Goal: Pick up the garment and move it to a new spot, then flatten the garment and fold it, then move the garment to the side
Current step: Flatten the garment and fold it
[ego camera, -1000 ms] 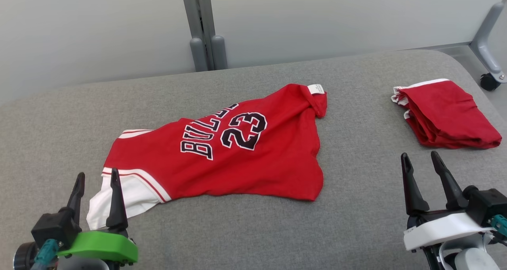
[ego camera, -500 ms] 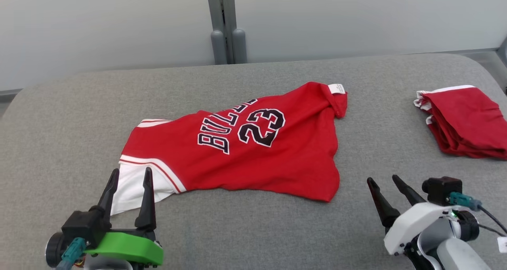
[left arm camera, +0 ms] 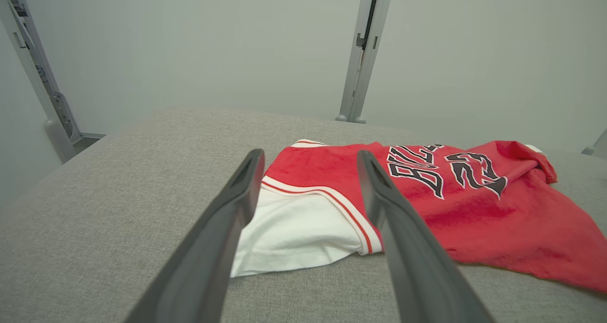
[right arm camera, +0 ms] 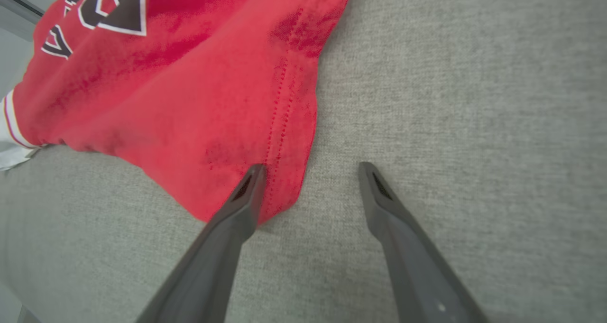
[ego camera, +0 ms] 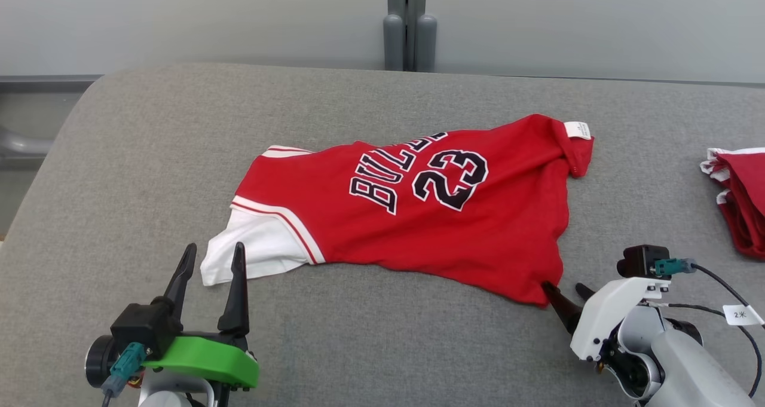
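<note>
A red garment (ego camera: 418, 216) with "BULLS 23" lettering and a white end lies crumpled on the grey padded table (ego camera: 119, 156). My left gripper (ego camera: 215, 248) stands open just in front of the garment's white end; in the left wrist view the left gripper (left arm camera: 309, 154) frames that white cloth of the garment (left arm camera: 474, 209) between its fingers. My right gripper (ego camera: 563, 287) is open and tipped down at the garment's near right corner. In the right wrist view, the right gripper (right arm camera: 310, 166) has one finger over the hem of the garment (right arm camera: 189, 100) and the other over bare table.
A second red folded garment (ego camera: 741, 204) lies at the table's right edge. A grey post (ego camera: 409, 24) stands against the pale wall behind the table. The table's rounded left corner (ego camera: 89, 90) drops off to the floor.
The camera has swung left, so the whole picture has shifted right. My right gripper has moved in and down to the garment's near right corner. The left gripper stays by the white end.
</note>
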Robot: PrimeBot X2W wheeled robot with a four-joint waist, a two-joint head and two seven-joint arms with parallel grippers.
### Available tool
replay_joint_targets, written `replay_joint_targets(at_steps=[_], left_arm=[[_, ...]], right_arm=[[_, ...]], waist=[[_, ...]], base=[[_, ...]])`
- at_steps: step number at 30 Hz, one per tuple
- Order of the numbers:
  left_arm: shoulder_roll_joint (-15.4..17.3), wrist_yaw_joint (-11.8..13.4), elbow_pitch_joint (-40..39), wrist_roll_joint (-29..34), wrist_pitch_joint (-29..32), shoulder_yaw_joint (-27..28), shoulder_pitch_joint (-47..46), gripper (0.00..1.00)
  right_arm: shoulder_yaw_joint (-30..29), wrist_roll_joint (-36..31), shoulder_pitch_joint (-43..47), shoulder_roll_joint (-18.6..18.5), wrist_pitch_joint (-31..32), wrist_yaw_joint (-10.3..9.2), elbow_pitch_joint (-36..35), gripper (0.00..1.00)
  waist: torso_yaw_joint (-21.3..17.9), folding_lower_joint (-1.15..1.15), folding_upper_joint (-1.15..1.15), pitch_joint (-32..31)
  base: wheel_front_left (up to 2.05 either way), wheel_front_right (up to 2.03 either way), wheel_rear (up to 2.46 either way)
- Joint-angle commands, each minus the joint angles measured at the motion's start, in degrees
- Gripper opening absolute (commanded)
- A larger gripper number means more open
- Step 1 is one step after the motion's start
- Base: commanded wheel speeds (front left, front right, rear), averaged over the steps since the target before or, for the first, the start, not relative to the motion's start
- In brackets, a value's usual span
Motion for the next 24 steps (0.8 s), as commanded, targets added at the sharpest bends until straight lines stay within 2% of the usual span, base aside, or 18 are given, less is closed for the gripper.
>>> replay_joint_targets(at_steps=[1,2,3,4,5,13,21,24], left_arm=[[-0.26,-0.29,0.16,0.44,-0.16,0.29,-0.84,1.0],[-0.32,-0.34,0.26,0.52,-0.16,0.38,-0.77,1.0],[-0.39,-0.43,0.33,0.66,-0.15,0.51,-0.73,1.0],[-0.47,-0.53,0.42,0.77,-0.16,0.71,-0.62,1.0],[-0.51,-0.57,0.52,0.83,-0.15,0.87,-0.48,1.0],[-1.05,-1.21,1.58,1.09,-0.16,1.46,0.65,1.0],[-1.31,-1.46,2.0,1.12,-0.09,2.05,1.4,1.0],[-1.38,-1.65,2.33,1.01,-0.09,2.07,1.6,1.0]], right_arm=[[0.4,0.37,-0.91,0.28,0.88,0.0,1.25,1.0],[0.47,0.51,-1.09,0.46,0.88,0.0,1.81,1.0],[0.67,0.69,-1.19,0.61,0.72,0.0,2.05,0.92],[1.06,0.98,-1.24,0.81,0.64,0.01,2.13,0.21],[1.32,1.17,-1.32,0.82,0.41,0.01,2.09,0.0],[2.96,3.48,0.12,-1.92,-0.78,0.0,-2.02,0.0],[1.07,4.45,5.44,-8.05,4.34,-0.01,-11.27,0.0],[-0.81,3.56,7.36,-8.71,6.77,0.0,-13.23,0.0]], waist=[[1.55,0.0,0.0,0.75],[1.65,0.0,0.0,0.77],[1.72,0.0,0.0,0.75],[1.73,0.0,0.0,0.73],[1.68,0.0,0.0,0.69],[-1.34,0.0,0.0,-0.24],[-5.27,0.0,0.0,-1.18],[-6.08,0.0,0.0,-1.15]], base=[[0.0,0.0,0.0],[0.0,0.0,0.0],[0.0,0.0,0.0],[0.0,0.0,0.0],[0.0,0.0,0.0],[0.0,0.0,0.0],[0.0,0.0,0.0],[0.0,0.0,0.0]])
